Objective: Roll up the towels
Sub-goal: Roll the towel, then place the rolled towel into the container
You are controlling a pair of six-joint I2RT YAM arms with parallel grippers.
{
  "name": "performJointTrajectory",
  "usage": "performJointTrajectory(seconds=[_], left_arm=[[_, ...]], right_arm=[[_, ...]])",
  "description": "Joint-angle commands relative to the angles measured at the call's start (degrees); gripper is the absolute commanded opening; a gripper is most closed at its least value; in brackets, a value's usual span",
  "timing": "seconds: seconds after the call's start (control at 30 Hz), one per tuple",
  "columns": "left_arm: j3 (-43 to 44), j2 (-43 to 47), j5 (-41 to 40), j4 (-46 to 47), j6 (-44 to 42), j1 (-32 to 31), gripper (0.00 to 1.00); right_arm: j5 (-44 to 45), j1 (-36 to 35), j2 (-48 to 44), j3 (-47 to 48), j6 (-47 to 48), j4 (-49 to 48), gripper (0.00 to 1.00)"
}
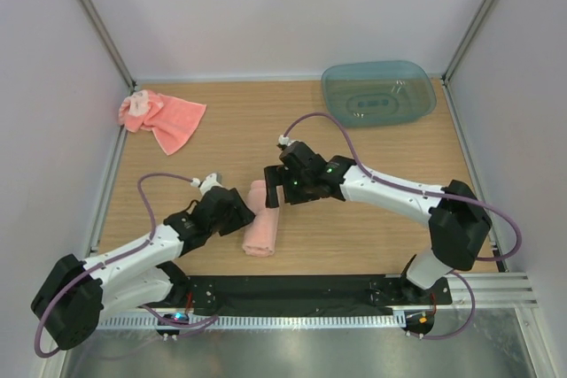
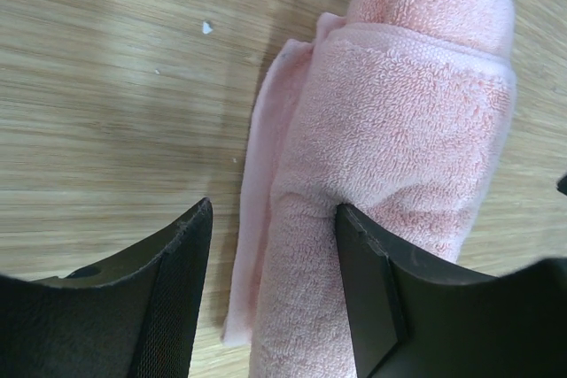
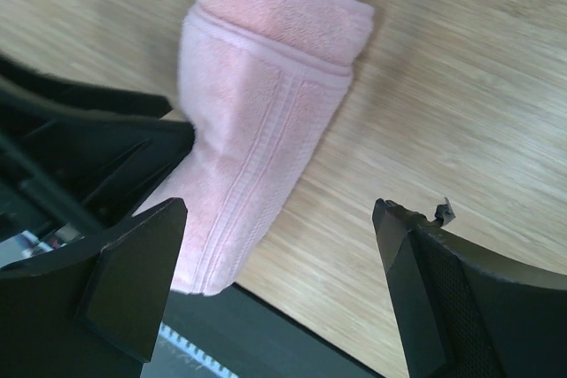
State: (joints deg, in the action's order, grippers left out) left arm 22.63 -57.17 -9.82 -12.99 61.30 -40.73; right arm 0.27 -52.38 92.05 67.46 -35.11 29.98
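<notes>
**Near towel** (image 1: 260,221): pink terry, lying on the wooden surface (image 1: 354,227) at the near middle, between the two arms. It is wound into a loose roll. The left wrist view shows stacked layers at the far end and a thin free edge lying flat along the roll's left side.

**Far towel** (image 1: 164,119): crumpled heap at the back left corner, well apart from both arms. Not rolled.

**Tub** (image 1: 416,95): back right, nothing seen in it.

**Left fingers** (image 2: 182,281): spread, low over the roll's middle. One finger presses against the roll's side, the other is over bare wood, and the free edge lies between them. Nothing is pinched.

**Right fingers** (image 3: 133,263): spread wide, one above the roll, the other over bare wood to its right. Holding nothing.

**Handling, as judged**
- The cloth looks light, limp and compressible, and not fragile.
- The terry pile likely drags on the wood rather than sliding, which should help rolling.
- The wound shape has no stiffness of its own, and the free edge probably relaxes open if left untucked.

**Where to hold**
- Near towel: squeeze across the roll's thick middle to lift or turn it, or pinch the free edge alone to pull it snug.
- A grip at one end risks telescoping the layers.
- Far towel: take a corner or hem and spread it flat first.
</notes>
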Motion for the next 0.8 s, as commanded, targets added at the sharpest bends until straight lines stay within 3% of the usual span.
performJointTrajectory(seconds=[0.0, 0.77], left_arm=[[-2.9, -0.9, -3.2, -8.1, -1.4, 0.4, 0.58], [-3.6, -3.3, -2.9, -9.7, 2.2, 0.5, 0.55]], right_arm=[[-6.0, 0.0, -3.8, -2.3, -1.3, -7.0, 0.95], [-16.9, -0.1, 4.7, -18.9, -10.6, -37.9, 0.97]])
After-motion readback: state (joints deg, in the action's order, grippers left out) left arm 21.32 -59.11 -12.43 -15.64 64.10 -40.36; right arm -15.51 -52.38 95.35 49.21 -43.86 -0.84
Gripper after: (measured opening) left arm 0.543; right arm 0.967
